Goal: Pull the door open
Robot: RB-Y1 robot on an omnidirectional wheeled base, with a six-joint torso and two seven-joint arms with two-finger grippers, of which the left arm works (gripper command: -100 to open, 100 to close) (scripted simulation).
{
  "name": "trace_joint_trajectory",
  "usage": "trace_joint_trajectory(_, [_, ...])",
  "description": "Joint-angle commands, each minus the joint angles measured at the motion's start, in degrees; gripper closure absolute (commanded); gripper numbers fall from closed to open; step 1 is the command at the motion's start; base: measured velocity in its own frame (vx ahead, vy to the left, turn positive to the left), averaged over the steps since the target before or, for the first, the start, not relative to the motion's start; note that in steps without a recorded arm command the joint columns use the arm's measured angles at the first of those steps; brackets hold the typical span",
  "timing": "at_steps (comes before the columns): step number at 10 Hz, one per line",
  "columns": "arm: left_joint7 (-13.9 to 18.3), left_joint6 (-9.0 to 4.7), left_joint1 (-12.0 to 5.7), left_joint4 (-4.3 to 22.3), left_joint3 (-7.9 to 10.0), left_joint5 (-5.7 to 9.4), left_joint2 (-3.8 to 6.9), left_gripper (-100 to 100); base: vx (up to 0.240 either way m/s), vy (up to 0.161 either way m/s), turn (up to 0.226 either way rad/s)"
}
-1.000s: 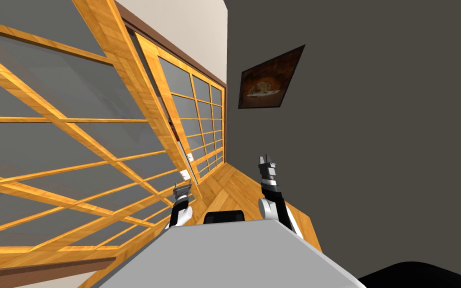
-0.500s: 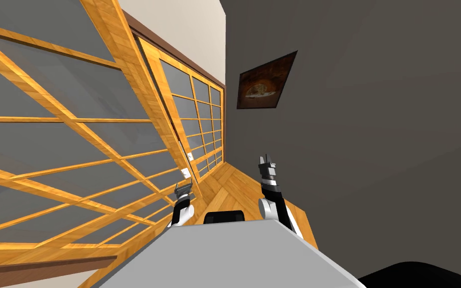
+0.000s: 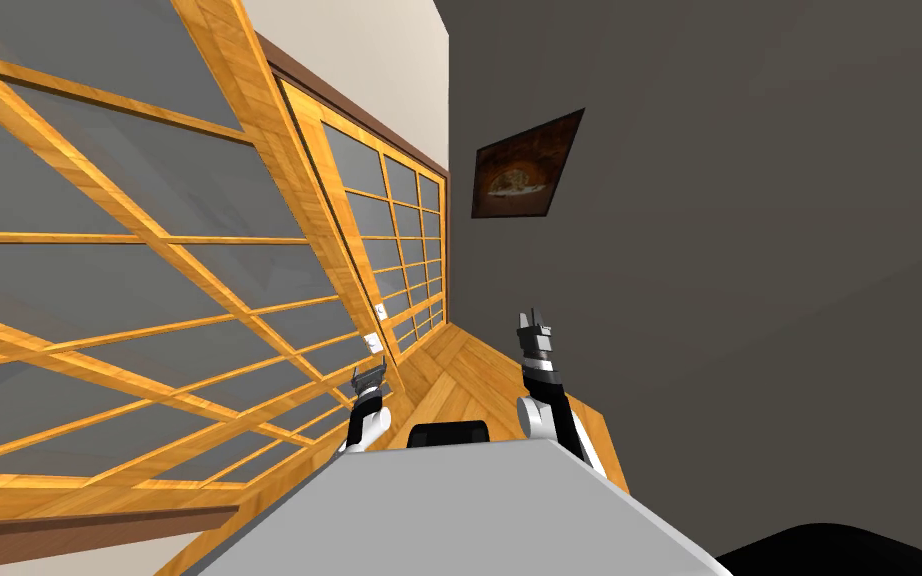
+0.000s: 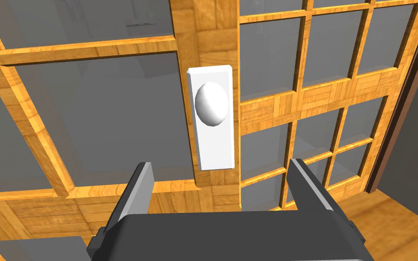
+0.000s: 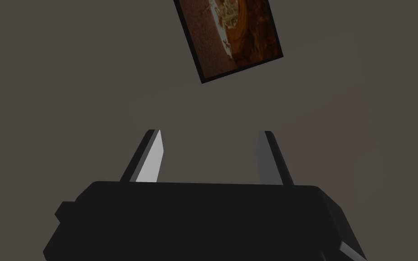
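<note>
A wooden door [image 3: 294,215] with grey glass panes runs along my left, and a second matching leaf [image 3: 404,235] stands beyond it. On the near leaf's stile [image 4: 206,36] sits a white handle plate [image 4: 213,149] with a rounded white knob [image 4: 211,104]. My left gripper [image 4: 220,164] is open and points at the plate, just short of it. The knob lies beyond the fingertips, not between them. The head view shows the left gripper [image 3: 370,375] low beside the plate [image 3: 375,343]. My right gripper [image 3: 534,320] is raised, away from the door, its fingers [image 5: 153,156] open and empty.
A dark grey wall [image 3: 729,250] with a framed picture [image 3: 527,165] closes the right side. A wooden floor [image 3: 469,375] runs between the door and that wall, narrowing ahead. A dark brown door frame [image 4: 407,113] borders the far leaf.
My view has turned a little. A dark gap between the two leaves a second ago no longer shows. The left gripper is now slightly farther from the handle plate; the right arm has stayed put.
</note>
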Motion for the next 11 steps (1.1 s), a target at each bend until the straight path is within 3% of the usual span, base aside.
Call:
trace_joint_trajectory(1, [1.7,-0.1,-0.27,0.2,-0.29,0.66,-0.08,-100,-0.07,0.002,-0.024])
trace_joint_trajectory(2, [1.0,0.03,-0.11,0.0,-0.17,0.41,-0.04,-100,-0.031,0.0,-0.004])
trace_joint_trajectory(3, [3.0,-0.16,0.6,0.5,-0.35,0.48,1.49,-100,0.089,-0.006,-0.028])
trace_joint_trajectory(6, [5.6,-0.42,1.63,1.1,-0.57,0.5,3.68,-100,0.171,0.003,-0.024])
trace_joint_trajectory(11, [11.7,-1.04,4.03,2.6,-1.09,0.56,8.76,-100,0.142,-0.002,-0.025])
